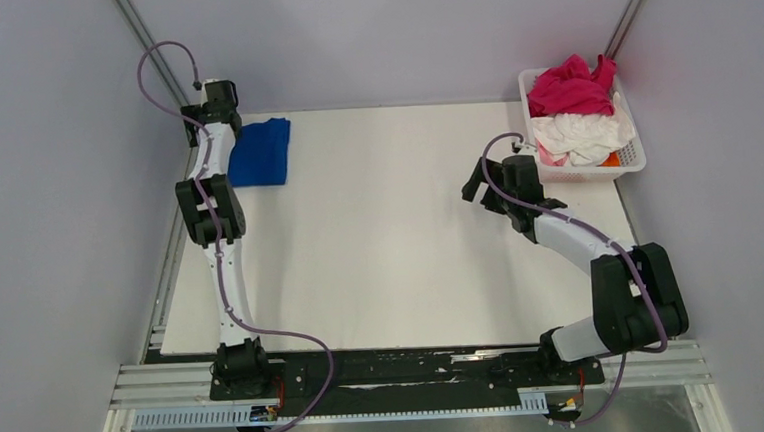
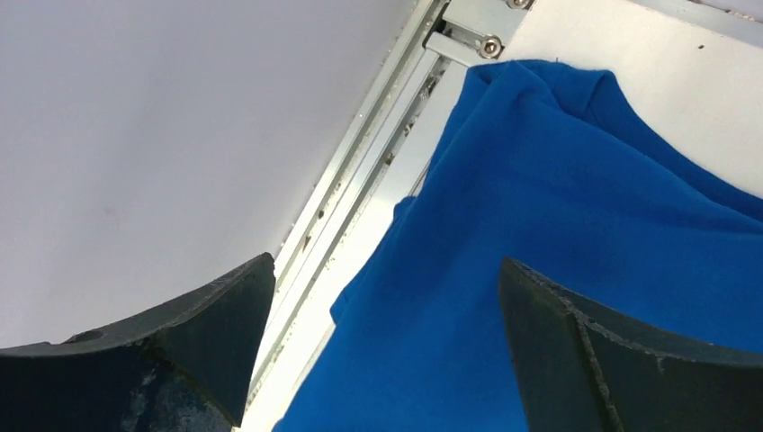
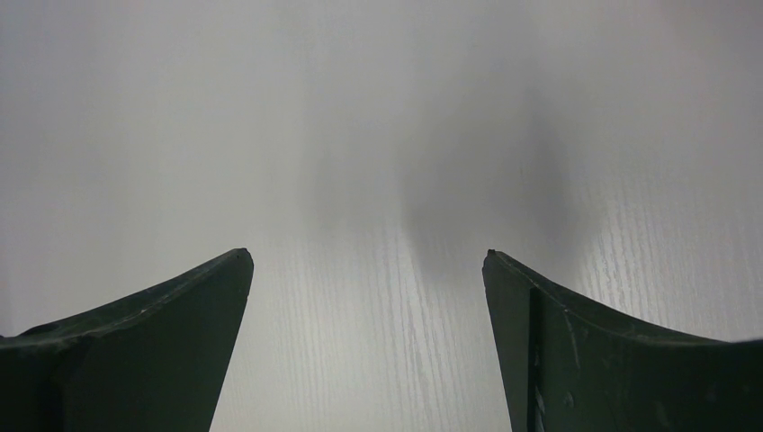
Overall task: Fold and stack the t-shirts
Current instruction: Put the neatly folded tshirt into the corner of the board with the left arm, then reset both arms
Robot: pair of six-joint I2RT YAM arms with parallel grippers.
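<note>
A folded royal blue t-shirt (image 1: 262,153) lies at the table's far left corner; in the left wrist view the blue t-shirt (image 2: 558,234) fills the right half. My left gripper (image 1: 213,104) hovers at its left edge, and in its own view the left gripper (image 2: 387,270) stands open above the cloth, holding nothing. A magenta t-shirt (image 1: 571,88) and a white t-shirt (image 1: 581,136) lie crumpled in the basket. My right gripper (image 1: 476,185) hangs open over bare table; the right gripper (image 3: 367,259) has nothing between its fingers.
The white lattice basket (image 1: 635,160) stands at the far right edge of the white table (image 1: 390,246). An aluminium rail (image 2: 360,171) runs along the table's left side next to the blue shirt. Grey walls enclose the left, back and right.
</note>
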